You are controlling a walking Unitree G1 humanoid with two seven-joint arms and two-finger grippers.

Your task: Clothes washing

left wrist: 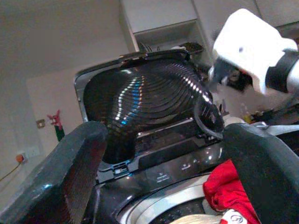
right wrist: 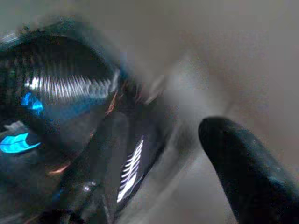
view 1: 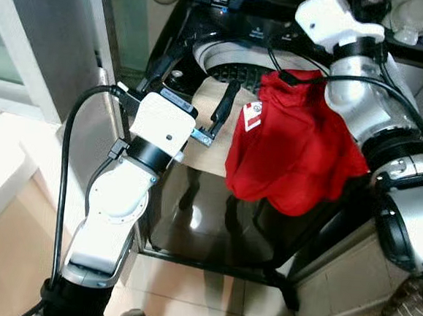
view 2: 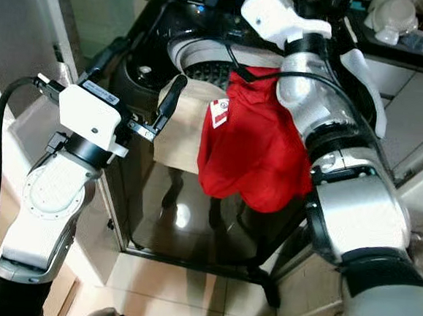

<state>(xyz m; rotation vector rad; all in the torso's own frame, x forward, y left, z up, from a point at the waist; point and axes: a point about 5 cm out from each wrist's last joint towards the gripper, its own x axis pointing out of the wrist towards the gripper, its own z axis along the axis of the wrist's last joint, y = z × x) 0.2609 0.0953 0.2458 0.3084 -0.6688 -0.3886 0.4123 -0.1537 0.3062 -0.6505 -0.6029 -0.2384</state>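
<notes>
Reaching forward on the left, the robot's white left arm holds the left gripper over the near rim of the black top-loading washing machine, its two long black fingers spread wide apart with nothing between them; in the left wrist view the same two fingers frame the machine's raised dark ribbed lid and the control strip below it. Just beside those fingers, a pale beige cloth lies draped over the machine's front edge and hangs a little down its glossy front panel. Behind it sits the round white-rimmed drum opening. Further right, a bright red garment with a small white label hangs in a bunched fold over the front of the machine, partly covering the beige cloth's right side, its top edge lying on the machine below the silver right arm. That arm stretches across the drum towards the back of the machine, and the right gripper appears in the blurred right wrist view as two black fingers, spread apart. At the far right, white dishes sit on a counter.
</notes>
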